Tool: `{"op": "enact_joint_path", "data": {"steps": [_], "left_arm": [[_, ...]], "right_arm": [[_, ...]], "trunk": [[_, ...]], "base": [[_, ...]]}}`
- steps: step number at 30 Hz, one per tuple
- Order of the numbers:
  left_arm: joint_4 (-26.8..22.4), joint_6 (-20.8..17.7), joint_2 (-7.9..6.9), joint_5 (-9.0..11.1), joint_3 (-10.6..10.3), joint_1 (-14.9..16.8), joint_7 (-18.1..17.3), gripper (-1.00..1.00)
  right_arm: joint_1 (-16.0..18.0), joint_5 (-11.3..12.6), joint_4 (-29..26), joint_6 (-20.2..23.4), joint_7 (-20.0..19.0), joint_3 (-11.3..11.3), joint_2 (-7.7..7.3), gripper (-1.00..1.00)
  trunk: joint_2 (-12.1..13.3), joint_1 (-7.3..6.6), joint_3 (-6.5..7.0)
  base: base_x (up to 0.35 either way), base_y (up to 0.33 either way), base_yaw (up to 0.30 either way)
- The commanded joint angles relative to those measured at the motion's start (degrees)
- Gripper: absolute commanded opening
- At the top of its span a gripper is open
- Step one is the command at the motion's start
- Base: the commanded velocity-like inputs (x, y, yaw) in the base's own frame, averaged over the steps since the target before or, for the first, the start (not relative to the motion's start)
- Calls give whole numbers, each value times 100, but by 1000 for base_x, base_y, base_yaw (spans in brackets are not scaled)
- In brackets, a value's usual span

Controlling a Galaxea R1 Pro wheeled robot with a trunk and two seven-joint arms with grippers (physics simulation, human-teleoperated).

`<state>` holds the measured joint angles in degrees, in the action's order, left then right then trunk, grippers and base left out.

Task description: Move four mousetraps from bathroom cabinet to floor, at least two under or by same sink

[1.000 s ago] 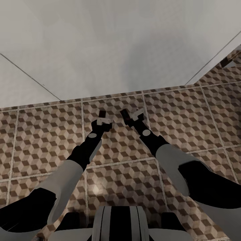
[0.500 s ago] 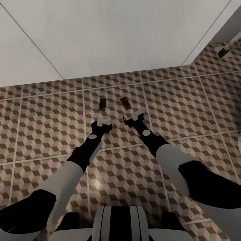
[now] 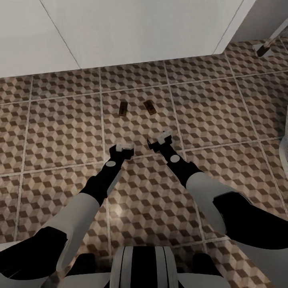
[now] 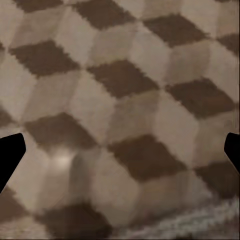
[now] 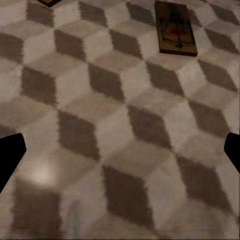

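Head view: two mousetraps [image 3: 123, 108] [image 3: 150, 107] flat on the bathroom floor [image 3: 60, 120], side by side but apart, just ahead of both grippers, close to the white wall [image 3: 140, 28]. Left gripper [image 3: 123, 147] and right gripper [image 3: 159, 139] spread wide, empty, hovering low over the tiles. Right wrist view: one mousetrap [image 5: 174, 27] whole, with red speck, plus a corner of the second [image 5: 49, 2] at the edge.
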<state>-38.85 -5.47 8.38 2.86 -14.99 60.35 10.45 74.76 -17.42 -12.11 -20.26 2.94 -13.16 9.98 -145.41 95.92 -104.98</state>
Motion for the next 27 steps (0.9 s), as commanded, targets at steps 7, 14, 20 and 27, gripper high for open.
{"op": "enact_joint_path", "data": {"steps": [7,14,20,27], "left_arm": [[-9,-31,-5,30,-30,-4,45,100],[-9,-28,-9,30,-29,-5,45,100],[-9,-26,-9,30,-30,-5,45,100],[-9,-25,-9,30,-30,-5,44,100]], "right_arm": [[3,-59,7,-13,31,5,1,100],[3,-59,7,-13,31,5,1,100],[3,-59,7,-9,31,0,1,100],[3,-59,7,-8,31,5,1,100]], "trunk": [[-1,-4,-2],[-1,-4,-2],[-1,-4,-2],[-1,-4,-2]], "base": [[-335,0,0],[-335,0,0],[-335,0,0],[-307,0,0]]}}
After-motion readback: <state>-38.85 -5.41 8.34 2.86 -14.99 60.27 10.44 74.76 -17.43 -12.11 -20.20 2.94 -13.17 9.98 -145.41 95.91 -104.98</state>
